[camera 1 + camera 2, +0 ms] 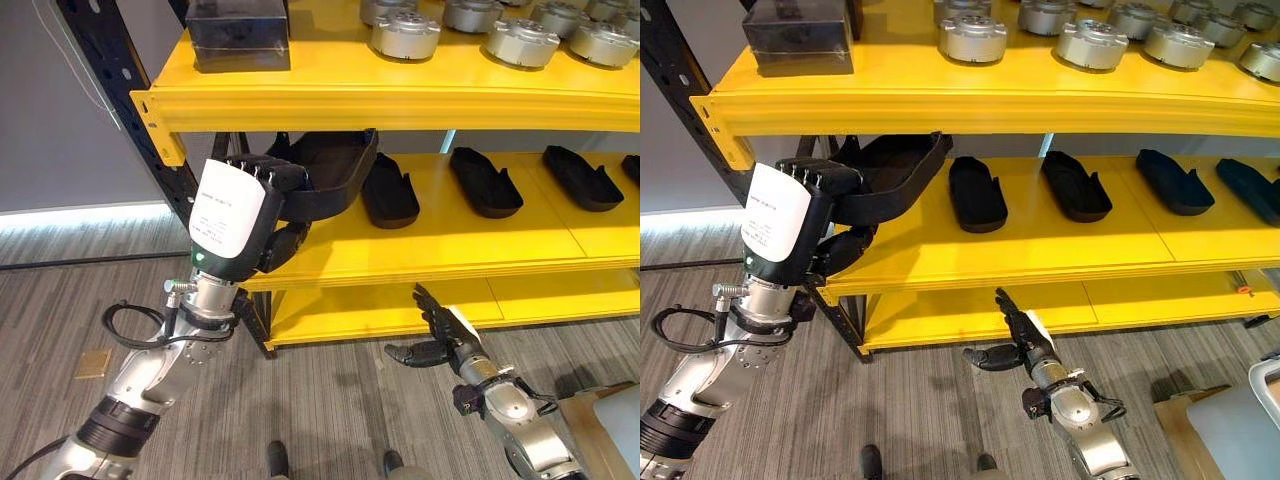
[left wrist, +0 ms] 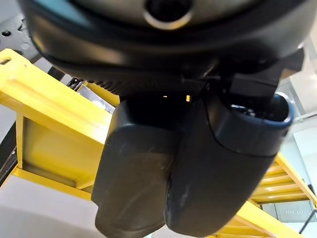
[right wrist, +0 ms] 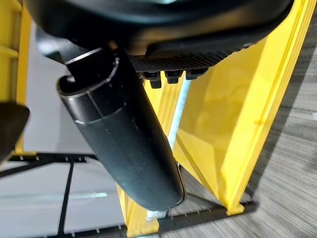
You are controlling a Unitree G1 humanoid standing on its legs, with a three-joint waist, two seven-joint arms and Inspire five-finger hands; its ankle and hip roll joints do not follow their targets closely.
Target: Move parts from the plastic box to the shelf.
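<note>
Left hand (image 1: 232,222) is clenched on a black moulded part (image 1: 325,172), lifted to the left end of the middle shelf (image 1: 460,245), probably to slide it in beside the row of black parts (image 1: 389,192) already lying there. The fingers grip it by its rim. Right hand (image 1: 433,336) hangs low in front of the shelf's bottom level, relaxed and holding nothing. Round metal parts (image 1: 405,33) sit on the shelf's top level.

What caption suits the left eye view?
Left hand holds a black part at the yellow shelf's middle level; right hand hangs open.
</note>
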